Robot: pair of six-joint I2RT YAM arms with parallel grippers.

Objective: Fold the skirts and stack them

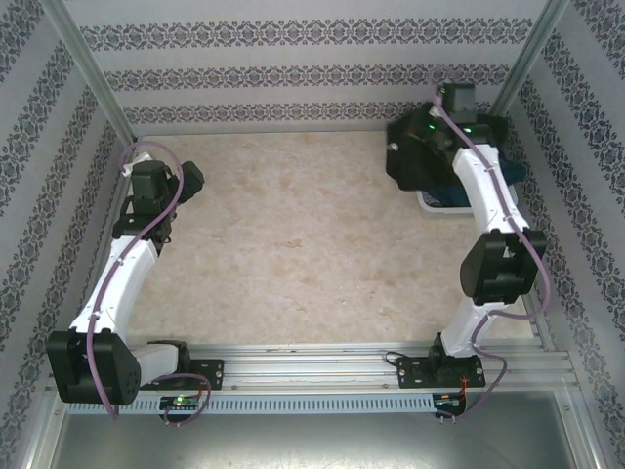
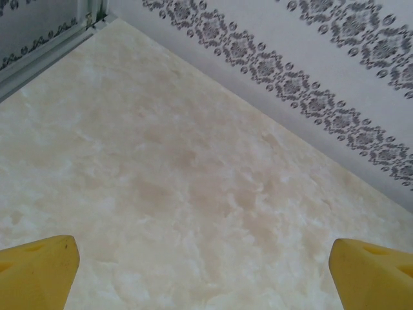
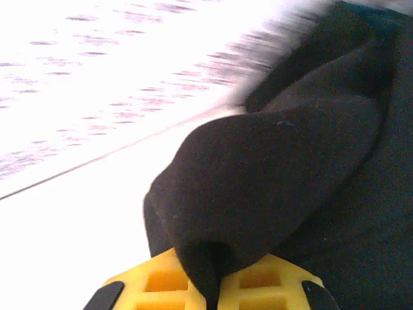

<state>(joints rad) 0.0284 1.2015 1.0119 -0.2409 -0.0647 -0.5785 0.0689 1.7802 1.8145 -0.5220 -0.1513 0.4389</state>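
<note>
The right gripper seems to have only a thin pinch, so a fast lift could let the cloth slip out or drag the basket along. Its jaws are clamped tight on a fold of the black skirt, bunched above the basket at the top view's upper right. The left gripper hovers spread wide over the table, holding nothing.

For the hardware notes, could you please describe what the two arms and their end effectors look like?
Both the left arm and right arm have white links between bulky black joints, with a mauve cable looped along each. A green light glows at the right wrist. The left end effector and right end effector carry yellow fingers, the right's moulded with square recesses.
</note>
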